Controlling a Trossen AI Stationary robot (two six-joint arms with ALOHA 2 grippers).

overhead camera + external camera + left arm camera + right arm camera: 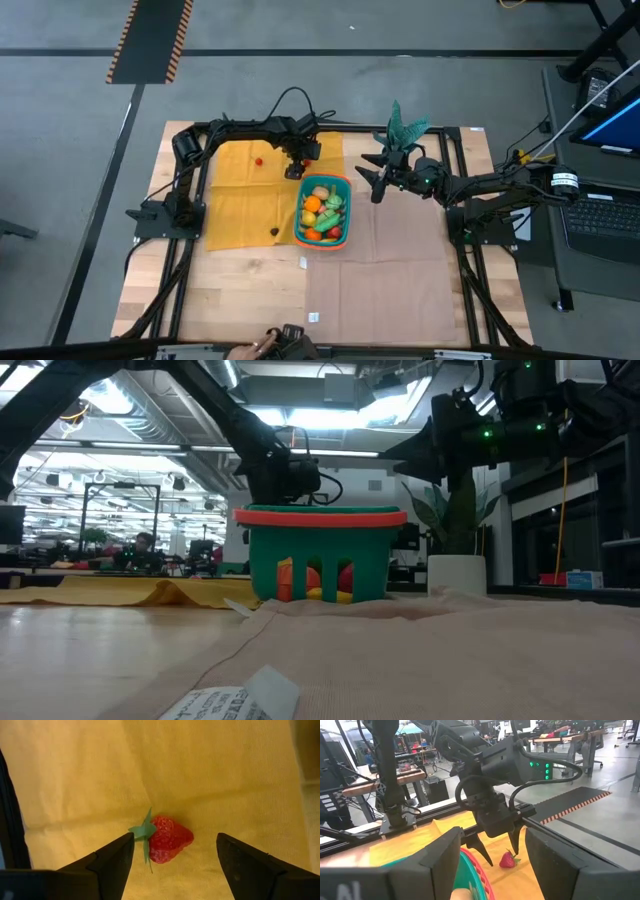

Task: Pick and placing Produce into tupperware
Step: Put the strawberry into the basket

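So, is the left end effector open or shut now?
Open. The left end effector has its fingers spread on both sides of the strawberry, not touching it, above the yellow cloth.

High view: overhead, facing straight down, far enough to take in the whole table (pixel 250 300) and both arms.

Low view: at table-top level, facing level across the table into the room; the teal basket (pixel 320 555) sits mid-distance, centred.

Left wrist view: very near the yellow cloth (pixel 200 770), facing down past the left end effector (pixel 175 857), open fingers either side of a strawberry (pixel 169 839).

Right wrist view: looks across past the right end effector (pixel 492 857), fingers apart, over the basket rim to the left end effector and the same strawberry just beyond the basket.

All four views share the basket's surroundings; both wrist views share the strawberry.
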